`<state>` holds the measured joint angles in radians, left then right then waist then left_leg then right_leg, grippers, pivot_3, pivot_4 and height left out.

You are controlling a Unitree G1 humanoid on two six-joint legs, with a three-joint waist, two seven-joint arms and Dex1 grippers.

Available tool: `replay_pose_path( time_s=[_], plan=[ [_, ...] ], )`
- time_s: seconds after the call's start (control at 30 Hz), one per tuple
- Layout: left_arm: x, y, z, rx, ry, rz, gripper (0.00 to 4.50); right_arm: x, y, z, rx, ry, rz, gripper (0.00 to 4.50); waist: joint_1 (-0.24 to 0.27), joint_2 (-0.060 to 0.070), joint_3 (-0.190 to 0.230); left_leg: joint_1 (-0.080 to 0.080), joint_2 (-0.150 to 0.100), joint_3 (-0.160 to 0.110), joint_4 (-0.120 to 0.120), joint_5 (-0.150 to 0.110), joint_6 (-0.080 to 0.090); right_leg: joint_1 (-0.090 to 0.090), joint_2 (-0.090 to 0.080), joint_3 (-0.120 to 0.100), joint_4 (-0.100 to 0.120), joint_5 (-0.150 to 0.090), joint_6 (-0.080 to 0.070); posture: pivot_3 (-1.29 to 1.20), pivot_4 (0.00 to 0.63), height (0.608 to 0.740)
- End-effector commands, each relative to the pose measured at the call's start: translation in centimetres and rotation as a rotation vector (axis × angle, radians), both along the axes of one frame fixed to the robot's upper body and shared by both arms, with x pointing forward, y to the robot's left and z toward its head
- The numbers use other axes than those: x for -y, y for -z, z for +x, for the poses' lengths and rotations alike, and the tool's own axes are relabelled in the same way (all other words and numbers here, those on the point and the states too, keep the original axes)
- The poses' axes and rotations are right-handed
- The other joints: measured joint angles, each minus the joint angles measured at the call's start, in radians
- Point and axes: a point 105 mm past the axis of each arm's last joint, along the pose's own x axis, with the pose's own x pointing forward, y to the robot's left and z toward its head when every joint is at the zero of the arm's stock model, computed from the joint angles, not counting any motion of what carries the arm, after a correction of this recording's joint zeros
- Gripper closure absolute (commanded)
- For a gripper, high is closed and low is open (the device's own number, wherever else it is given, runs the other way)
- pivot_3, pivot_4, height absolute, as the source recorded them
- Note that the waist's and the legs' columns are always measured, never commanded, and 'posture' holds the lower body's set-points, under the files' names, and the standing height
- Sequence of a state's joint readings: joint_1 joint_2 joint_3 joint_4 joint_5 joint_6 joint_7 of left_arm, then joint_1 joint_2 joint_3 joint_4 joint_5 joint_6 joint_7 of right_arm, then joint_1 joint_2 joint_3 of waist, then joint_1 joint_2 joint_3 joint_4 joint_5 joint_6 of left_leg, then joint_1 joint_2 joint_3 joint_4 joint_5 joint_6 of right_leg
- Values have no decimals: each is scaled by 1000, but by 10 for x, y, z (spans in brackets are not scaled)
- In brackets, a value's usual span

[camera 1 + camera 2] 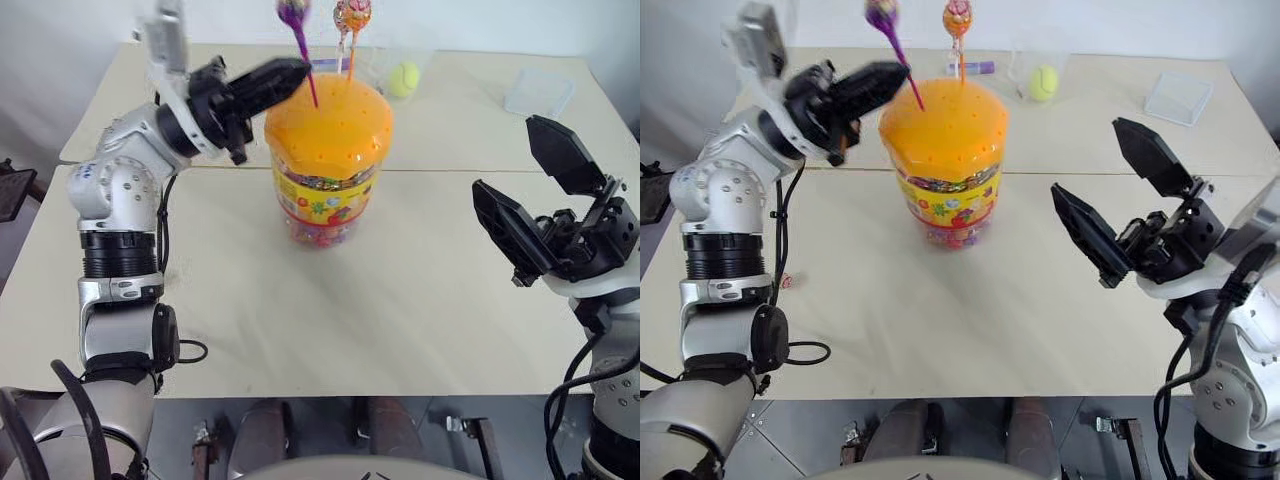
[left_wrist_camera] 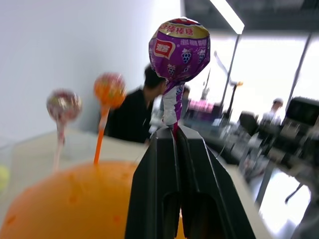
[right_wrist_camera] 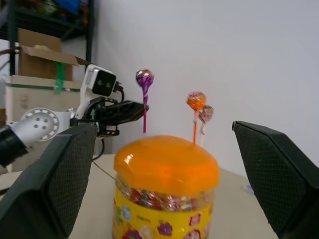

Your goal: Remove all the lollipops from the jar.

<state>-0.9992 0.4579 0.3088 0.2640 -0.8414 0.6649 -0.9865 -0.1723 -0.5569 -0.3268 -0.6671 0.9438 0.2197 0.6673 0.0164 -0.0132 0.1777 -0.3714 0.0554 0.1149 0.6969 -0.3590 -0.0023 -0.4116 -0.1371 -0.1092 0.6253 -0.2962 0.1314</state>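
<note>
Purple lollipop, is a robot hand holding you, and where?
Yes. The left tool is shut on the purple lollipop, pinching its stick just under the candy head. The right tool is open and holds nothing.

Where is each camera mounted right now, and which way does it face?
Head views: look down over the table at the jar, both arms showing.
Left wrist view: looks along the left gripper, shut on the purple lollipop.
Right wrist view: looks between the open right gripper fingers at the jar.
Shared: jar, purple lollipop.
</note>
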Motion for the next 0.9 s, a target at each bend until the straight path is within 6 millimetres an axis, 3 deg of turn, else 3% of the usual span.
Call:
replay_pose_path(
  time_s=[0.03, 0.1, 0.2, 0.3, 0.43, 0.53, 0.73, 0.83, 0.9],
  plan=[
    [-48, -10, 2, -39, -128, -134, 4472, -14, -2, -5, 36, -109, -75, 0, -5, 0, 0, 0, 1, 0, 0, 0, 0, 0, 1, 0, 0, 0, 0, 0, 150, 740],
    [-81, 24, 9, -123, -320, -9, 4472, -26, 6, -4, 27, -195, -177, 0, -22, 1, -1, 0, 1, 0, -1, 0, 0, 0, 1, 0, 0, 0, 0, 0, 150, 740],
    [-111, 73, 5, -233, -507, 235, 4472, -34, 19, -3, 2, -277, -287, 0, -24, 1, 0, 3, 1, 1, -4, 0, 0, -1, 2, 1, -1, 0, 0, 0, 150, 740],
    [-151, 137, -28, -426, -644, 479, 4472, -35, 42, 0, -55, -349, -424, 0, -22, 0, 0, 1, 1, 2, -5, -1, -1, -2, 2, 1, -2, 0, 0, 0, 150, 740],
    [-154, 181, -71, -595, -643, 642, 4472, -28, 67, 4, -118, -374, -549, 0, -3, -2, 0, 0, 3, 1, -2, -5, -1, -1, 2, 1, -3, 0, 0, 0, 150, 740],
    [-149, 201, -89, -668, -628, 689, 4472, -24, 76, 9, -140, -375, -583, 0, 13, -1, 1, 0, 4, 2, 2, -6, -1, 1, 2, 1, -3, 0, -1, 0, 150, 740],
    [-150, 216, -90, -710, -671, 705, 2956, -23, 71, 16, -145, -361, -554, 0, 5, 0, 0, 2, 7, 3, 2, -5, -3, 0, 5, 2, 0, -2, -3, 0, 150, 740],
    [-152, 203, -82, -604, -686, 675, 2051, -22, 59, 24, -127, -314, -468, 0, 5, 0, 0, 2, 8, 4, 1, -6, -4, -2, 6, 1, 1, -2, -4, 0, 150, 740],
    [-152, 174, -78, -450, -664, 588, 1442, -20, 42, 31, -115, -263, -357, 0, 5, 0, 0, 2, 8, 5, 1, -6, -4, -2, 6, 1, 1, -2, -4, 0, 150, 740]
  ],
)
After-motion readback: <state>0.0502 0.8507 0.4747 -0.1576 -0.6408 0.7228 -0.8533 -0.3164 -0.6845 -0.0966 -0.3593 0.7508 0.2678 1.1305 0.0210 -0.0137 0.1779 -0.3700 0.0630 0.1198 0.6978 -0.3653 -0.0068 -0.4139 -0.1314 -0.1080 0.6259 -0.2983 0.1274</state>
